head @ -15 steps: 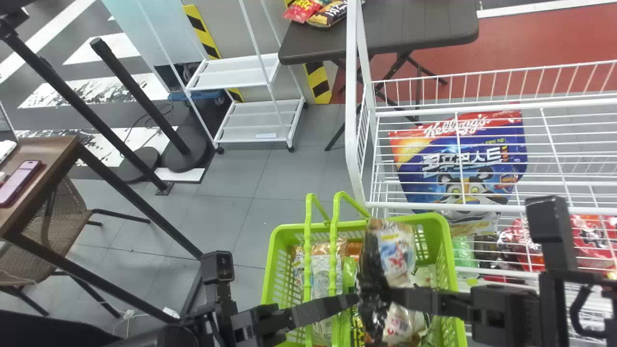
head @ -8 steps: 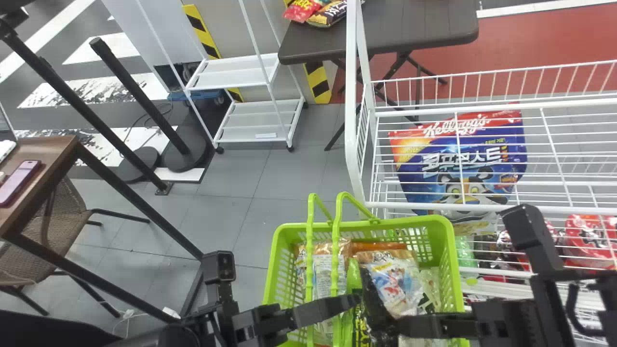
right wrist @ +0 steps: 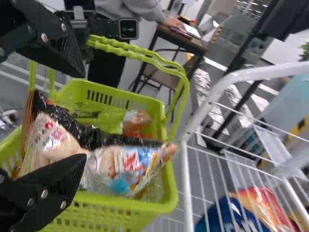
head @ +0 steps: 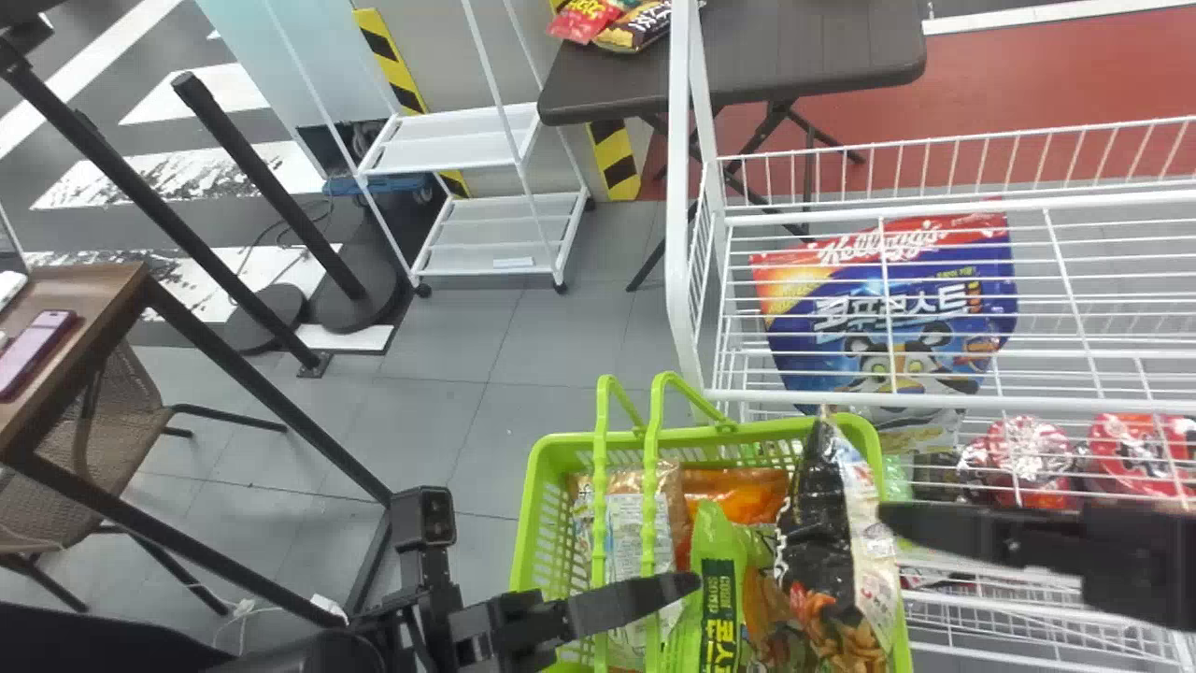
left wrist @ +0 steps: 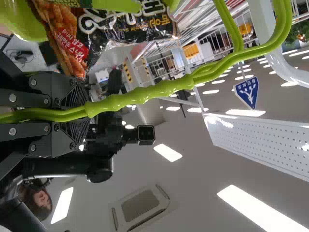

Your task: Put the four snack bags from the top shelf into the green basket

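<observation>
A shop-like display space, possibly a mock store inside a larger hall, centers on a white wire rack (head: 685, 280) stocked with a big cereal bag (head: 808, 360). At the rack's near edge is a green basket (head: 570, 439) with loop handles, filled with snack bags (head: 827, 551). Behind the rack, a dark folding desk (head: 794, 75) carries bright snack packets (head: 587, 21). Left of the rack is a white wheeled cart (head: 458, 140); farther left, a wooden desk (head: 93, 285) holds a phone (head: 37, 346). Bright ceiling lights (left wrist: 260, 208) shine above the rack.

I find room beyond the green basket's (head: 561, 443) far left corner; its raised handles (head: 649, 486) and the rack (head: 679, 187) at far right obstruct.
</observation>
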Controlling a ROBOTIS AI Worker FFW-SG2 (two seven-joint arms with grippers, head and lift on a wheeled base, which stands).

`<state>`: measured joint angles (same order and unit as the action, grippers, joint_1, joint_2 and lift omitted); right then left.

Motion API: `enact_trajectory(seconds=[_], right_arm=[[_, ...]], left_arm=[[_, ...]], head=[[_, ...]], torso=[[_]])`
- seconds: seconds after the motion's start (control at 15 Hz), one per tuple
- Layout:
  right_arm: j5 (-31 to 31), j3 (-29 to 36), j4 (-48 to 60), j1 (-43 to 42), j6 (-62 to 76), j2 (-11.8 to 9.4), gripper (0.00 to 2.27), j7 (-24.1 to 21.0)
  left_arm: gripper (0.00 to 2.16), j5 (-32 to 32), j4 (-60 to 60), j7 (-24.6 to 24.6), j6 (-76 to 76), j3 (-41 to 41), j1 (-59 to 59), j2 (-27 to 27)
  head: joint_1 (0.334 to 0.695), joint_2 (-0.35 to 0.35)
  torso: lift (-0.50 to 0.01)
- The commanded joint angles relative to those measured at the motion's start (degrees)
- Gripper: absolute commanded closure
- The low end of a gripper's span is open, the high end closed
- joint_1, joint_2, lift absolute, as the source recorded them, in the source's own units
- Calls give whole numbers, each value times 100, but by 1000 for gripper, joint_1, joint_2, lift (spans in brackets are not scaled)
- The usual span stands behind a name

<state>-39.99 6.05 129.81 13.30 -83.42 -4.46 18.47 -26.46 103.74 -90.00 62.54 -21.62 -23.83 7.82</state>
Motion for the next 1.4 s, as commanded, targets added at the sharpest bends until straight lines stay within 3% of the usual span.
enact_trajectory(seconds=[0.0, 0.2, 0.4, 0.47, 0.53, 0.73, 1.0, 1.33], right_arm=[[1196, 10, 141, 437, 1736, -2, 36, -45], [2883, -192, 133, 1219, 4548, 42, 36, -168], [3472, -201, 1, 2019, 6341, 95, 36, -414], [3604, -148, -43, 2203, 6570, 235, 36, -406], [3797, -104, -122, 2370, 6886, 451, 39, -370], [4061, -122, -386, 2651, 7906, 451, 43, -133], [4131, -104, -790, 2783, 8644, 451, 49, 236], [4228, -96, -852, 2827, 8714, 451, 60, 78]], left_arm=[[2145, 0, 15, -57, 0, 0, -25, 0], [2145, 0, 50, -57, 0, -9, -69, 0], [2145, 9, 85, -57, 0, 9, -78, -35], [2145, 26, 85, -57, 0, 9, -78, -35], [2145, 35, 85, -57, 0, 9, -78, -44], [2145, 70, 208, -57, -18, -44, -236, -176], [2145, 106, 437, -57, -18, -211, -526, -369], [2145, 158, 560, -57, 18, -246, -605, -369]], head=[[695, 238], [695, 87], [695, -30], [695, -48], [695, -58], [695, -87], [695, -67], [695, -62]], torso=[[0], [0], [0], [0], [0], [0], [0], [0]])
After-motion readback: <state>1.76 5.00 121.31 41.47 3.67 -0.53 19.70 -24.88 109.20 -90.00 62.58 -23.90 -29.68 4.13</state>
